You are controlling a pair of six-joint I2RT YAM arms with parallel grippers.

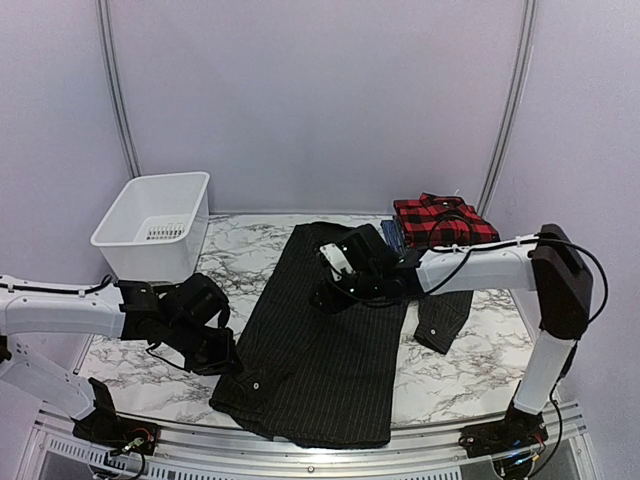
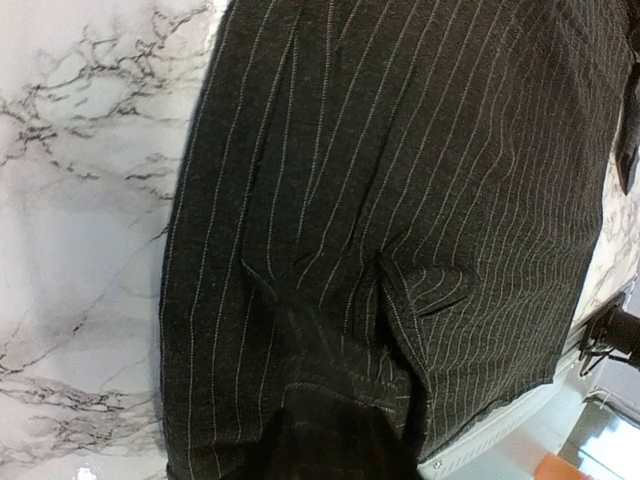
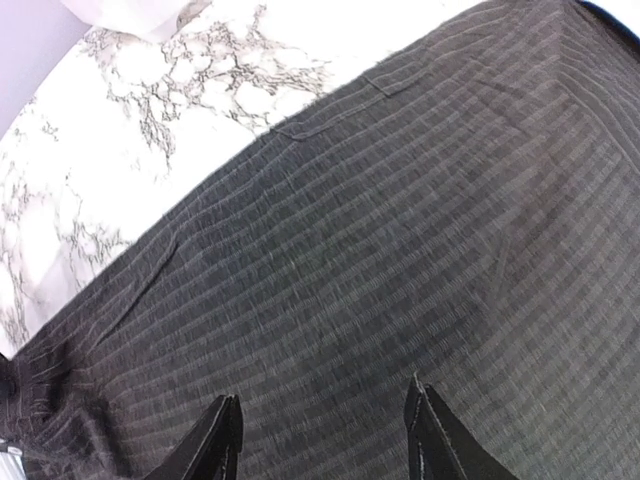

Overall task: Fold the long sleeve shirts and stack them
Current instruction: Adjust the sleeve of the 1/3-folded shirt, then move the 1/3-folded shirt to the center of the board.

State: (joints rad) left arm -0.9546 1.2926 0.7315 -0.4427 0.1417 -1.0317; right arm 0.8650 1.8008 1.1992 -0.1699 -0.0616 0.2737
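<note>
The black pinstriped shirt [image 1: 320, 350] lies flat along the middle of the marble table [image 1: 240, 260]; one sleeve [image 1: 445, 315] sticks out to the right. My left gripper [image 1: 222, 355] is at the shirt's lower left edge. In the left wrist view the cloth [image 2: 400, 200] bunches and creases into the jaws, which it hides. My right gripper [image 1: 330, 292] hovers open over the shirt's upper middle, its two fingertips [image 3: 225, 440] spread just above the cloth [image 3: 380, 230]. The red-and-black plaid shirt [image 1: 442, 220] lies folded at the back right on a blue checked one [image 1: 393, 236].
A white plastic bin [image 1: 155, 225] stands at the back left of the table. The metal front rail [image 1: 300, 455] runs along the near edge, just under the shirt's hem. Bare marble shows left and right of the shirt.
</note>
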